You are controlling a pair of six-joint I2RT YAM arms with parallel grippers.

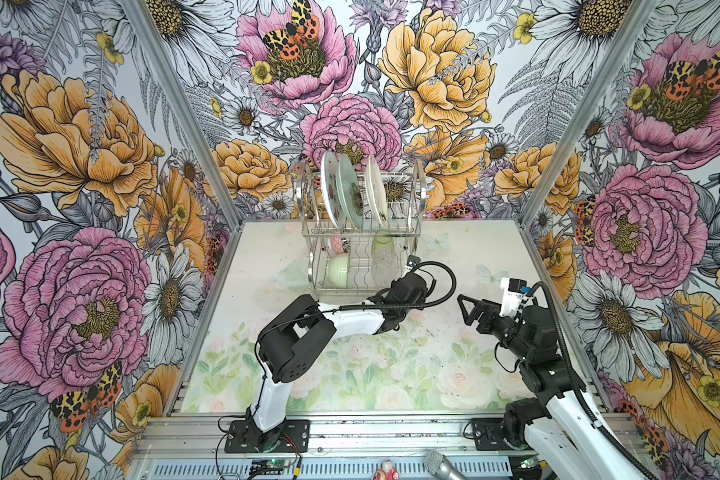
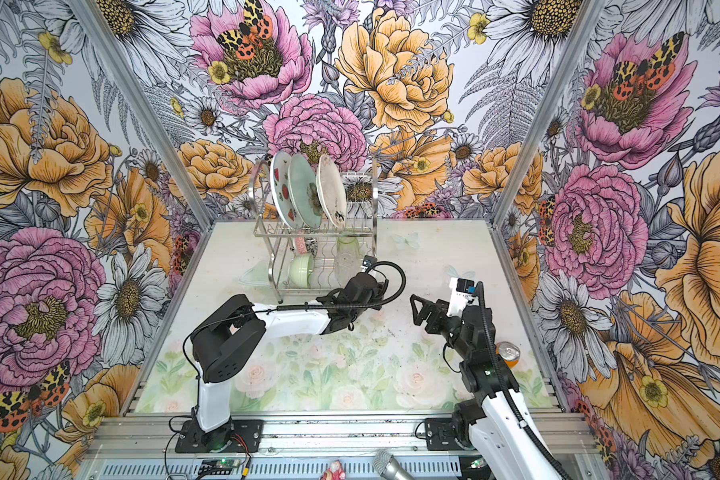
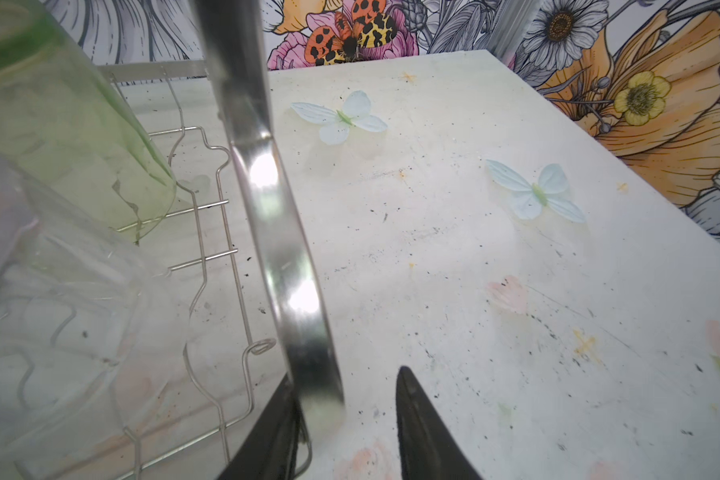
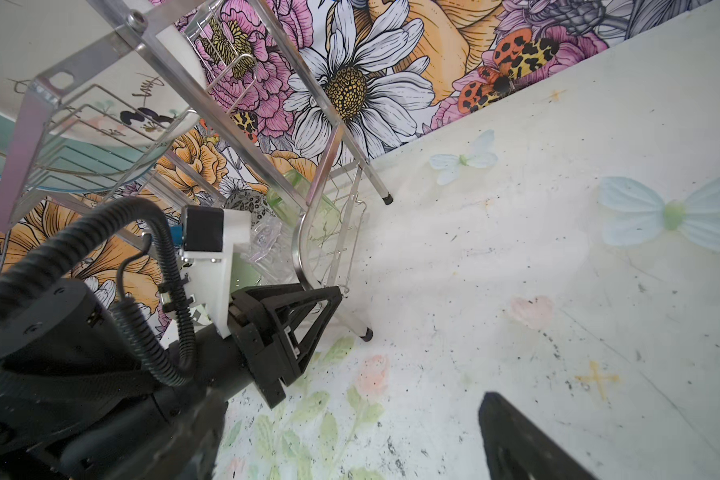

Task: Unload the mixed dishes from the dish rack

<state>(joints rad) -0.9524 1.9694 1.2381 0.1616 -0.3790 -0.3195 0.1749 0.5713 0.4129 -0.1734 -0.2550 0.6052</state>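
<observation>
The dish rack [image 1: 421, 195] stands at the back of the table, also shown in the other top view [image 2: 373, 195]. Its upper shelf holds a watermelon plate [image 1: 329, 191], an aqua plate [image 1: 350, 195] and a cream plate [image 1: 376, 195], all on edge. Below lie a pale green bowl [image 1: 337, 268], a pink patterned bowl [image 1: 337, 245], a green tumbler [image 3: 59, 124] and a clear tumbler [image 3: 59, 311]. My left gripper [image 3: 346, 378] is open astride the rack's chrome side band [image 3: 283, 249], one finger inside. My right gripper [image 1: 466, 309] hangs open and empty, right of the rack.
An orange-labelled drink can [image 2: 508, 353] stands on the table behind my right arm. A microphone [image 1: 441, 463] lies on the front rail. The flowered walls close in the table on three sides.
</observation>
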